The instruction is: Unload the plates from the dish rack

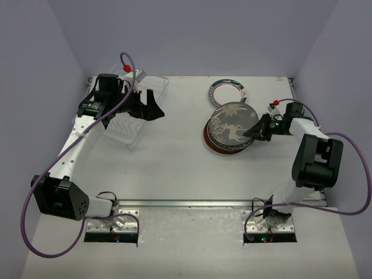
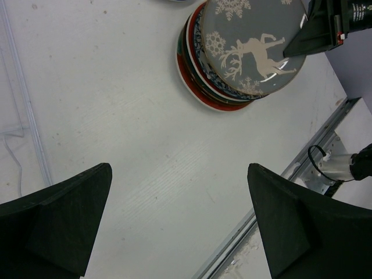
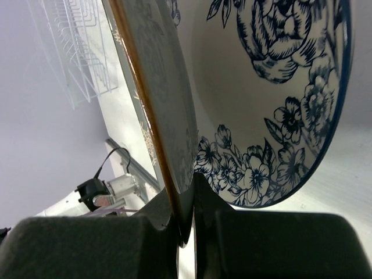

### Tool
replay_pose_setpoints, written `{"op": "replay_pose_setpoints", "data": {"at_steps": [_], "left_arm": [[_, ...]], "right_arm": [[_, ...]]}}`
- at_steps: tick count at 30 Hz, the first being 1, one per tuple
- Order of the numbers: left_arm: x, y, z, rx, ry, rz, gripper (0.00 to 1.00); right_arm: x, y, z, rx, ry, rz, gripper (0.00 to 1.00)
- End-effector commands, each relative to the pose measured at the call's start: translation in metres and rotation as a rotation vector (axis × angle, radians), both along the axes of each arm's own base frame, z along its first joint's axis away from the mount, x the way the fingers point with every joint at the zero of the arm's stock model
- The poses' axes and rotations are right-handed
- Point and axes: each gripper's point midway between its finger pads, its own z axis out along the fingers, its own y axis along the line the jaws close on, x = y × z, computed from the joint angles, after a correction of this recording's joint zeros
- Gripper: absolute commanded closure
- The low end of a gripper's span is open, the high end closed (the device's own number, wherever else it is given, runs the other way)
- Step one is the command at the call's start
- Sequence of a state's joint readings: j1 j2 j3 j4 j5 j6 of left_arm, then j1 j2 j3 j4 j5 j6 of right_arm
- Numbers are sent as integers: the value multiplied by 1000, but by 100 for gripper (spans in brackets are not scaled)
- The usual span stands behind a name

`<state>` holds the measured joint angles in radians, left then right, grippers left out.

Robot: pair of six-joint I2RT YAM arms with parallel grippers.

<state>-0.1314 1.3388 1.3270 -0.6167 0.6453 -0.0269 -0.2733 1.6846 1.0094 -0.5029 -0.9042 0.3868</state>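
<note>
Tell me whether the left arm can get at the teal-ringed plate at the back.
Probably yes. The left tool hangs open and empty over the dish rack, with only bare table between it and the teal-ringed plate. The right tool, shut on the reindeer plate, stands off to the other side.

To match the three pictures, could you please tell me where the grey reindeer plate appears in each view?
Top external: the grey reindeer plate sits on top of the stack, right of centre.
Left wrist: the plate is at top right, face up.
Right wrist: the plate stands edge-on, left of centre.
Shared landmark: the right gripper, shut on its rim.
</note>
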Motion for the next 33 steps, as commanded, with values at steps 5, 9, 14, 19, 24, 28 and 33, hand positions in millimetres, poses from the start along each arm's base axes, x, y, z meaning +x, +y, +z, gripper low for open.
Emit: {"op": "replay_pose_setpoints", "data": {"at_steps": [5, 9, 14, 19, 24, 28, 33], "left_arm": [[-2, 1, 22, -9, -82, 0, 0], [-2, 2, 26, -4, -94, 7, 0], [3, 9, 35, 31, -124, 41, 0], [15, 24, 48, 107, -177, 103, 0], [30, 50, 73, 209, -269, 228, 0], [31, 66, 90, 261, -338, 305, 0], [32, 78, 69, 312, -286, 355, 0]], "right_arm": [[17, -5, 24, 9, -27, 6, 70], [14, -9, 24, -27, 22, 5, 41], [16, -29, 29, -251, 0, 27, 21], [16, -48, 34, -537, -112, 108, 1], [12, -66, 32, -691, -133, 137, 1], [15, -64, 53, -711, -228, 120, 1], [11, -32, 102, -651, -509, 121, 1]]}}
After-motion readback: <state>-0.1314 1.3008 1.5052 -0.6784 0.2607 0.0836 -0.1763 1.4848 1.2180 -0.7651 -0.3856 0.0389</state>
